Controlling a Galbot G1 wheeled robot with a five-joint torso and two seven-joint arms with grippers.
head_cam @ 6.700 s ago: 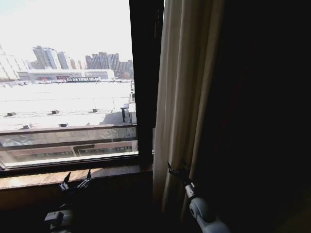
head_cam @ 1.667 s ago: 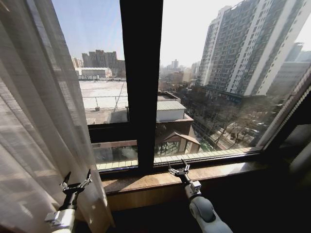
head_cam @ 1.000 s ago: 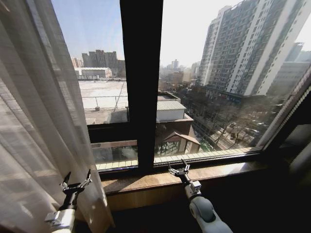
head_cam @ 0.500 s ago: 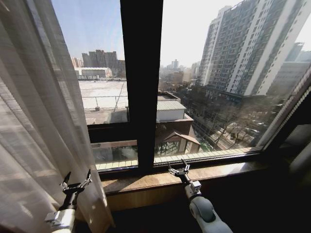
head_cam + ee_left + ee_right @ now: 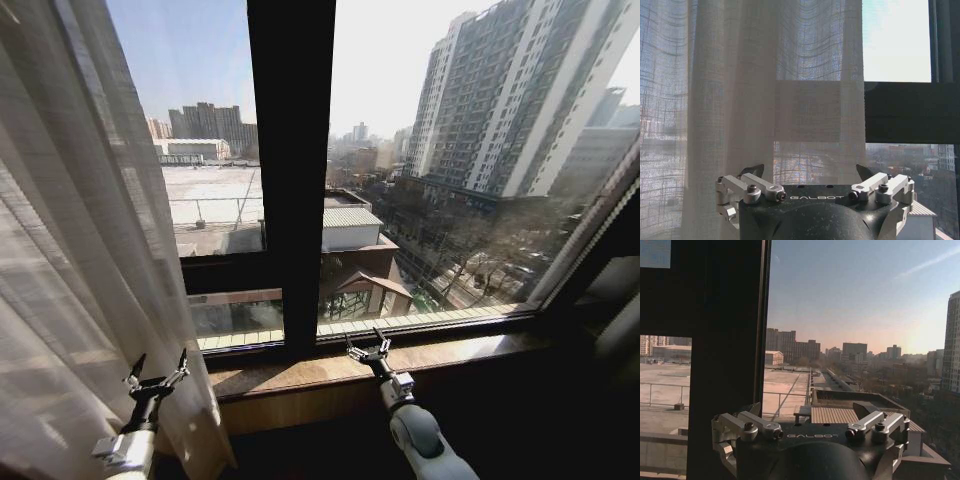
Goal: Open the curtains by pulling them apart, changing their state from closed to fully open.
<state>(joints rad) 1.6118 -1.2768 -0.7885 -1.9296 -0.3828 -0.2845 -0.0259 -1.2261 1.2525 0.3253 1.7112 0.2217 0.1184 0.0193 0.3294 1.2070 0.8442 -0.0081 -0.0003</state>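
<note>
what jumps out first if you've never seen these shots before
The big window with its dark centre post and the sunlit city beyond, a tall apartment tower on the right. Next, the sheer white curtain bunched at the left edge, glowing with daylight. Low down, the left gripper sits open right in front of that curtain, while the right gripper sits open before the wooden sill.

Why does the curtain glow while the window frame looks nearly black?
Head view: daylight passes through the sheer curtain, while the frame is backlit and dark. Left wrist view: the weave glows and the frame's crossbar shows through it. Right wrist view: low sun hazes the skyline.
</note>
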